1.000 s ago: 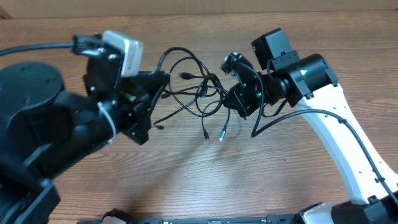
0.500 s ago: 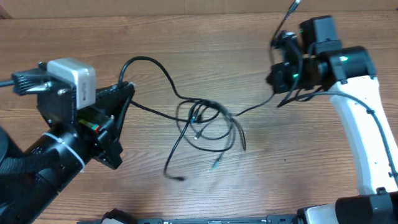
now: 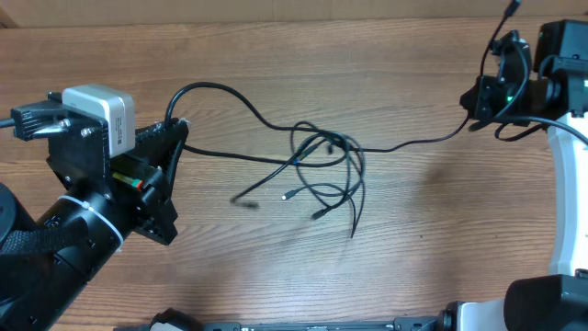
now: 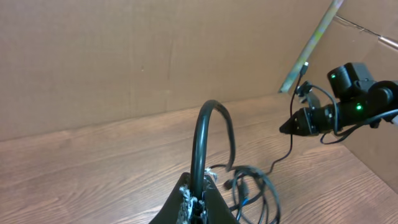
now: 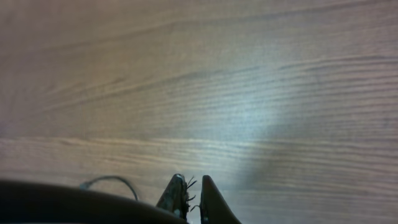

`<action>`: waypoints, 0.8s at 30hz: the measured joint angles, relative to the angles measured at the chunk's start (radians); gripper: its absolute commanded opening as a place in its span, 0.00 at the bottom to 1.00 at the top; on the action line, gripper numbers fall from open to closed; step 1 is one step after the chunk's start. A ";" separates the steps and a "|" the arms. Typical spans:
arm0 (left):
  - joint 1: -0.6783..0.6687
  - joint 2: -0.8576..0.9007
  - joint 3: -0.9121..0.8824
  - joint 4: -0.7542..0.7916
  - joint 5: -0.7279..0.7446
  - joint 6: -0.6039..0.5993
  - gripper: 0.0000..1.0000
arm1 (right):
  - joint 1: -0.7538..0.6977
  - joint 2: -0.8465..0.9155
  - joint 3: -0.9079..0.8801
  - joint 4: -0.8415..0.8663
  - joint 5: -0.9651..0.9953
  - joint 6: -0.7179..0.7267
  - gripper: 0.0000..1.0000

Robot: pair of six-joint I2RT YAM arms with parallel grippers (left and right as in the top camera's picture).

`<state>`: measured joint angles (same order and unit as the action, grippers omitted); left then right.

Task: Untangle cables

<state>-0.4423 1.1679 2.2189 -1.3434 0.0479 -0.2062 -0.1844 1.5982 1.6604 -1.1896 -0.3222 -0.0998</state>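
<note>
R gripper (image 3: pixel 480 99) further right; thin black cables (image 3: pixel 326 165) in wider loops.

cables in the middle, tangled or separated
Tangled: the cables cross in overlapping loops, with several loose ends sticking out of the bunch.

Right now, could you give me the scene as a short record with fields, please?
left gripper: shut on a strand of the cables, arching up from it
right gripper: shut on another strand, stretched toward the middle
tangle: loose loops knotted in the air, between both arms
free ends: several plugs dangling beside the loops
</note>
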 measured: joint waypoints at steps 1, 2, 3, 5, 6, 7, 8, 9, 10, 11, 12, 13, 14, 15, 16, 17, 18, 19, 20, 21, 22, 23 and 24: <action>0.000 0.000 0.000 -0.004 -0.001 0.000 0.04 | -0.005 0.000 0.000 0.008 -0.008 0.004 0.70; 0.000 0.000 0.000 -0.008 -0.002 0.000 0.04 | -0.005 0.000 0.000 0.016 -0.013 -0.002 0.88; 0.000 0.000 0.000 -0.010 -0.003 0.000 0.04 | -0.005 0.000 0.000 0.021 -0.019 -0.003 0.89; 0.000 0.000 0.000 -0.015 -0.005 0.000 0.04 | -0.005 0.000 0.000 0.023 -0.038 -0.004 0.90; 0.000 0.000 0.000 -0.016 -0.007 0.000 0.04 | -0.005 0.000 0.000 0.024 -0.066 -0.006 0.91; 0.000 0.000 0.000 -0.016 -0.007 0.000 0.04 | -0.005 0.000 0.000 0.024 -0.093 -0.008 0.91; 0.000 0.000 0.000 -0.017 -0.007 0.000 0.04 | -0.004 0.000 0.000 0.024 -0.130 -0.010 0.91; 0.000 0.000 0.000 -0.019 -0.004 0.000 0.04 | -0.004 0.000 0.000 0.025 -0.178 -0.017 0.88; 0.000 0.000 0.001 -0.022 0.001 0.000 0.04 | -0.003 0.000 0.000 0.026 -0.213 -0.024 0.88; 0.000 0.004 0.003 -0.026 0.008 0.000 0.04 | 0.000 0.000 0.000 0.026 -0.259 -0.031 0.87; 0.000 0.006 0.004 -0.032 0.015 0.000 0.04 | 0.004 0.000 0.000 0.026 -0.307 -0.035 0.86; 0.000 0.011 0.006 -0.037 0.024 0.000 0.04 | 0.010 0.000 0.000 0.026 -0.346 -0.039 0.85; 0.000 0.016 0.008 -0.040 0.031 0.000 0.04 | 0.019 0.000 0.000 0.026 -0.382 -0.041 0.85; 0.000 0.022 0.008 -0.042 0.038 0.000 0.04 | 0.032 0.000 0.000 0.026 -0.417 -0.044 0.85; 0.000 0.031 0.009 -0.041 0.045 0.000 0.04 | 0.046 0.000 0.000 0.026 -0.439 -0.047 0.85; 0.000 0.040 0.009 -0.041 0.051 0.000 0.04 | 0.062 0.000 0.002 0.027 -0.454 -0.052 0.85; 0.000 0.053 0.009 -0.041 0.057 0.000 0.04 | 0.080 0.000 0.003 0.036 -0.460 -0.056 0.87; 0.000 0.061 0.009 -0.041 0.061 0.000 0.04 | 0.097 0.000 0.009 0.049 -0.461 -0.058 0.89; 0.000 0.074 0.009 -0.041 0.070 0.000 0.04 | 0.110 0.000 0.018 0.060 -0.457 -0.061 0.91; 0.000 0.084 0.009 -0.041 0.077 0.000 0.04 | 0.119 0.000 0.032 0.073 -0.455 -0.062 0.93; 0.000 0.092 0.009 -0.041 0.082 0.000 0.04 | 0.122 0.000 0.048 0.086 -0.456 -0.063 0.94; 0.000 0.100 0.009 -0.041 0.089 0.000 0.04 | 0.121 0.000 0.072 0.106 -0.455 -0.066 0.95; 0.000 0.106 0.009 -0.041 0.095 0.000 0.04 | 0.120 0.000 0.092 0.120 -0.454 -0.067 0.95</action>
<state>-0.4423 1.2739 2.2280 -1.3842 0.1425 -0.2066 -0.0647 1.5982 1.7527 -1.0695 -0.7765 -0.1669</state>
